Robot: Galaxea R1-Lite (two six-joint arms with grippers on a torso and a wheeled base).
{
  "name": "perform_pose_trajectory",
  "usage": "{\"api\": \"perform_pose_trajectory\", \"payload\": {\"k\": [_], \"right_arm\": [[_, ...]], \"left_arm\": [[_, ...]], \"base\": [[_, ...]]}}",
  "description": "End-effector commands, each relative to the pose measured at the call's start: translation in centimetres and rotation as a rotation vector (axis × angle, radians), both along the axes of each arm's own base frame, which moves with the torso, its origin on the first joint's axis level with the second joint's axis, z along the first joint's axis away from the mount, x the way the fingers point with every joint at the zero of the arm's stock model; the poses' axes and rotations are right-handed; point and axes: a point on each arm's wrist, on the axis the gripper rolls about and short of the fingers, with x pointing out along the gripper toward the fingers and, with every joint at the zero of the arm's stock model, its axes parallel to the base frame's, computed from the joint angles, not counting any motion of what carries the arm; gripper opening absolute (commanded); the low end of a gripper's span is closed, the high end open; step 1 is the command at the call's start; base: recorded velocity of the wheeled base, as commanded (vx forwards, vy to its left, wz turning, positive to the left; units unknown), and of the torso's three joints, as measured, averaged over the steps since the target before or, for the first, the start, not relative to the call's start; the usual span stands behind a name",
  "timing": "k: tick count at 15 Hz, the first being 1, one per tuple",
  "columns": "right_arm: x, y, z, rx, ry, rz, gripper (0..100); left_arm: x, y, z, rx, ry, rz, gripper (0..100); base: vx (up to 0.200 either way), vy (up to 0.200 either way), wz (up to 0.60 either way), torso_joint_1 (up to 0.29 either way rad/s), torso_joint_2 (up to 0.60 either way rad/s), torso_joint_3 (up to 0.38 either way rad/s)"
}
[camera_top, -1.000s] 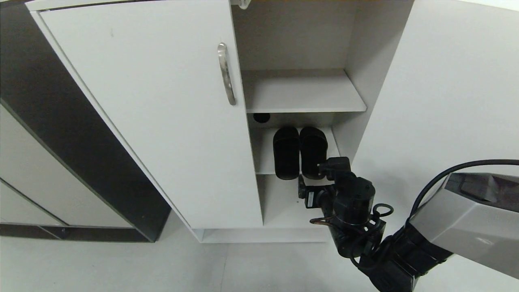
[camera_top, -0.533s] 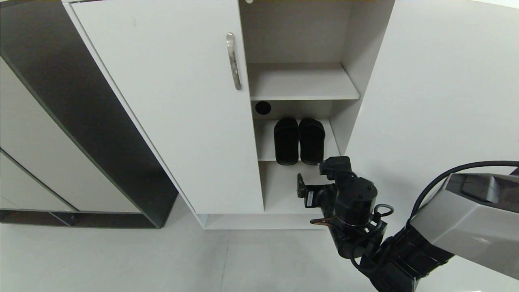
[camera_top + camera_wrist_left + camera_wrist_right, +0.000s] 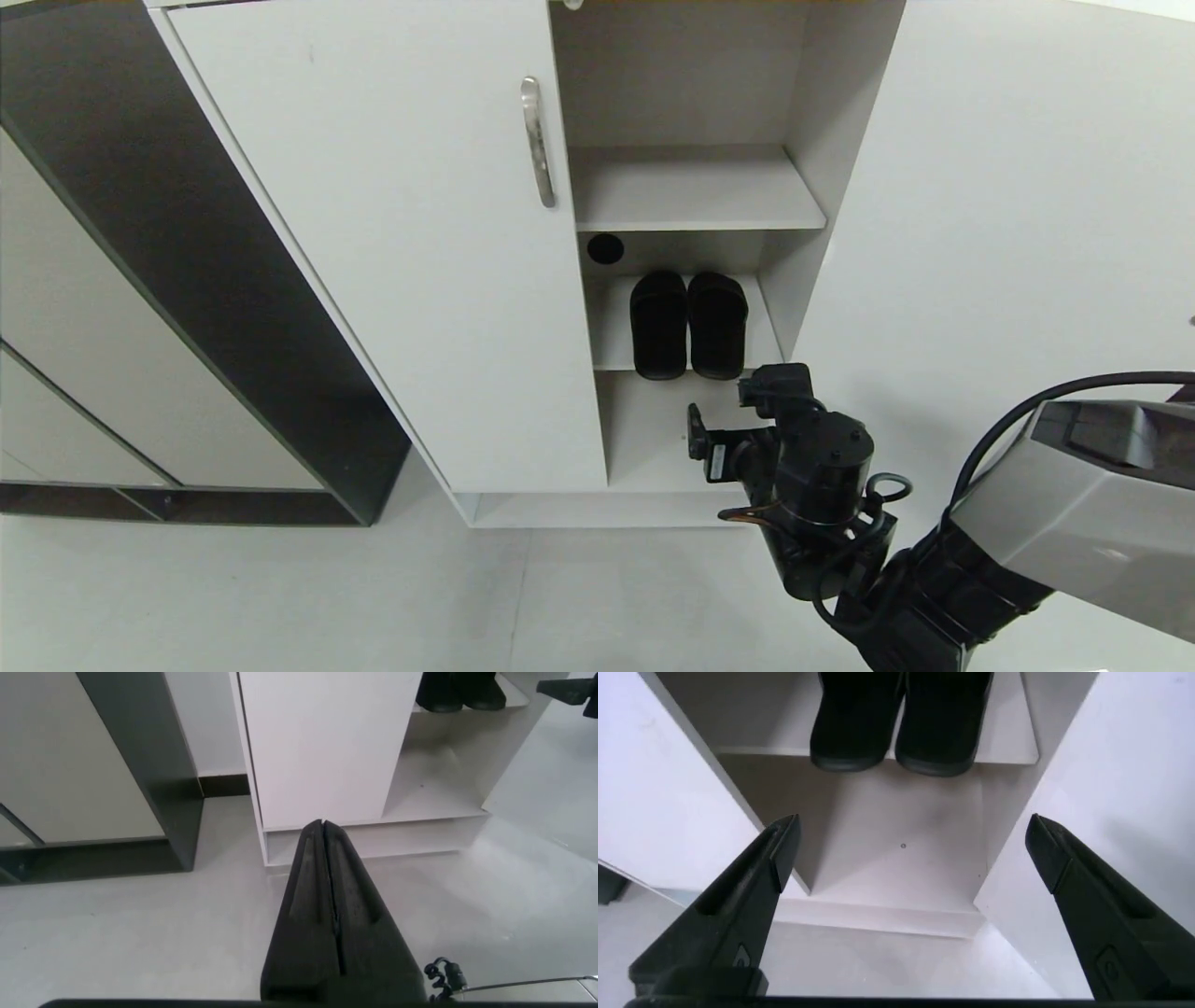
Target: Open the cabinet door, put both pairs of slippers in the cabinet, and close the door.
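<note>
Grey floor [image 3: 140, 924] under left gripper [image 3: 323, 826], slippers [image 3: 896, 719] before right gripper [image 3: 912, 826]

Between the closed left door [image 3: 401, 233] and open right door [image 3: 980, 233], the bottom shelf [image 3: 644, 448] and upper shelf [image 3: 691, 191] offer passage, while black slippers [image 3: 689, 324] crowd the middle shelf [image 3: 611, 336] at its front edge.

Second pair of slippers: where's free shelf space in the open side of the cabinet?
The upper shelf is bare from wall to wall. The bottom shelf, under the black slippers, is bare too; the right gripper hangs in front of it, jaws open. The middle shelf is crowded: the pair takes most of its width, leaving narrow strips beside each wall.
</note>
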Motion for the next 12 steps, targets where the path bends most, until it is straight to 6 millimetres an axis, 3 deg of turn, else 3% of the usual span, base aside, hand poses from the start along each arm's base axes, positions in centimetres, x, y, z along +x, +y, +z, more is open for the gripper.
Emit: {"api": "perform_pose_trajectory", "payload": {"k": [1, 12], "right_arm": [[-0.01, -0.05, -0.04, -0.002, 0.001, 0.000, 100], [-0.30, -0.25, -0.23, -0.033, 0.014, 0.001, 100]], "left_arm": [[0.01, 0.00, 0.00, 0.000, 0.001, 0.000, 0], [0.00, 0.00, 0.00, 0.000, 0.000, 0.000, 0]], "base": [[0.000, 0.000, 0.00, 0.002, 0.00, 0.105], [0.000, 0.000, 0.00, 0.001, 0.00, 0.195]]}}
